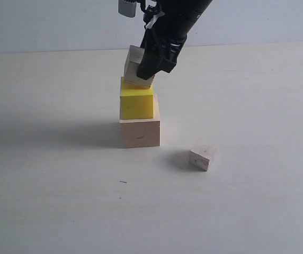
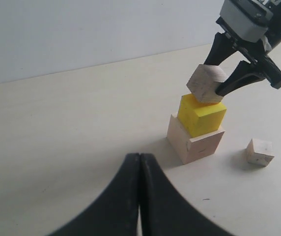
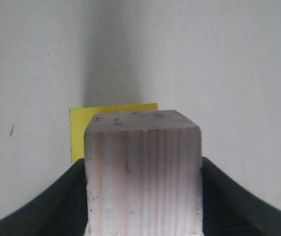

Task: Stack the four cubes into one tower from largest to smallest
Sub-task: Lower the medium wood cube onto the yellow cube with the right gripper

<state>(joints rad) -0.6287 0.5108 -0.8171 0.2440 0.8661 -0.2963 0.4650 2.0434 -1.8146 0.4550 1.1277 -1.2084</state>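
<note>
The large pale wood cube [image 1: 140,131] stands on the table with the yellow cube [image 1: 136,102] on top of it. My right gripper [image 1: 152,66] is shut on the small wood cube [image 1: 134,66], holding it tilted at the yellow cube's top; contact between the two cannot be told. In the right wrist view the small wood cube [image 3: 143,174] fills the space between the black fingers [image 3: 57,201], with the yellow cube [image 3: 84,123] behind it. The smallest wood cube [image 1: 203,154] lies alone on the table to the right of the stack. My left gripper [image 2: 139,160] is shut and empty, well away from the stack [image 2: 195,140].
The pale tabletop [image 1: 51,201] runs back to a light wall [image 1: 45,24]. The stack casts a shadow [image 1: 61,135] toward the left. A tiny dark mark [image 1: 123,182] sits on the table in front of the stack.
</note>
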